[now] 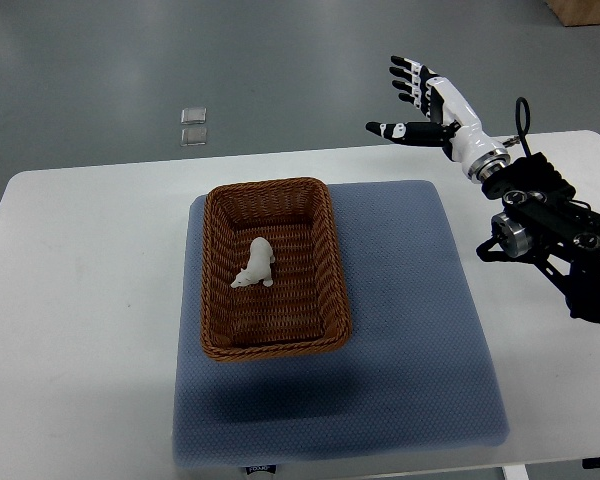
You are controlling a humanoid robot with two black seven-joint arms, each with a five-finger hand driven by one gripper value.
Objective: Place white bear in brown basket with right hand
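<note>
A small white bear (255, 264) lies inside the brown wicker basket (220, 215), near its middle. The basket stands on the left half of a blue-grey mat (410, 300). My right hand (412, 98) hovers over the table's far edge, well to the upper right of the basket, with its fingers spread and nothing in them. Its arm (540, 215) comes in from the right edge. The left arm does not show.
The mat lies on a white table (80, 300). Beyond the table's far edge is grey floor with two small clear squares (193, 126). A brown box corner (585, 10) sits at the top right.
</note>
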